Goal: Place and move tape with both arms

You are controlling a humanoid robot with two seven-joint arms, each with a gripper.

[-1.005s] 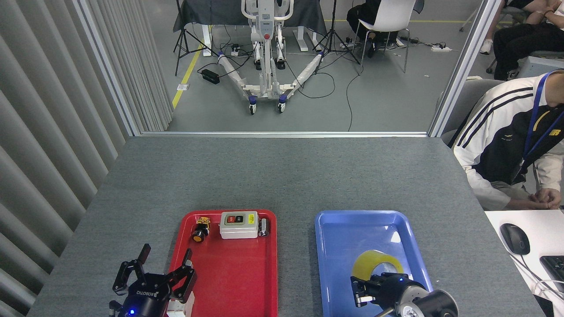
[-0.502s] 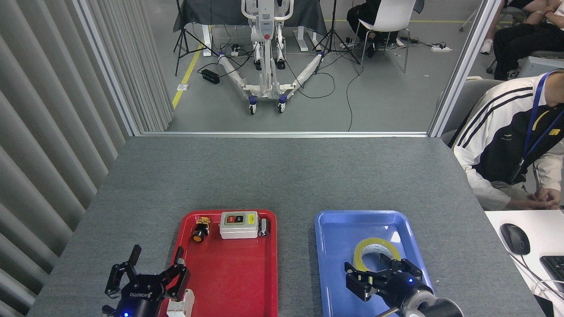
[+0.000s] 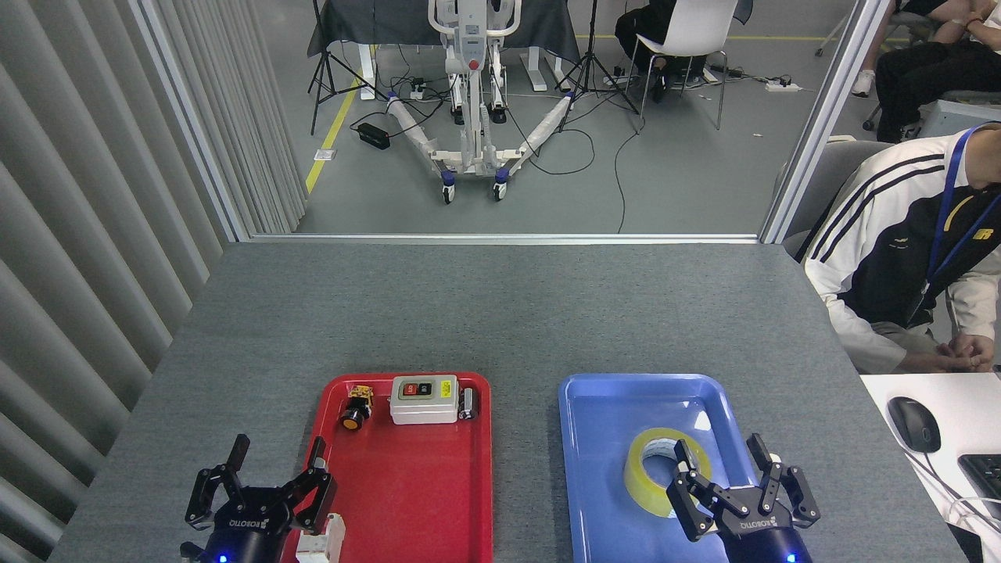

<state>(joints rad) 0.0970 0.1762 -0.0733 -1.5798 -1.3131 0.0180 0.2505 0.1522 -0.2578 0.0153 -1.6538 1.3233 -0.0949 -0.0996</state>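
A: How does the tape [image 3: 655, 471] look?

B: A wide glossy yellow roll, see-through at the edges, with a white core. It lies flat in the blue tray [image 3: 594, 469], hole up, toward the tray's near right part.

A: And the right claw [image 3: 723, 477]?

B: Fingers spread apart, holding nothing. One finger stands in front of the roll's hole; the others stand past the tray's right rim. I cannot tell whether that finger touches the roll.

A: What differs from a second ago?

B: Then the right claw lay tipped over the roll with its wrist toward the camera, and the roll stood tilted. Half a second ago the roll was already flat and the claw was opening. Now the claw has swung right and points up, lettering facing the camera.

A: The left claw [image 3: 272, 477]?

B: Also spread, empty, at the near left corner of the red tray [image 3: 422, 500]. It sits slightly further left in view than a second ago, unchanged since the half-second mark.

A: Anything else moved?

B: No. The switch box [image 3: 424, 399] and small parts in the red tray stay put on the grey surface [image 3: 500, 313]
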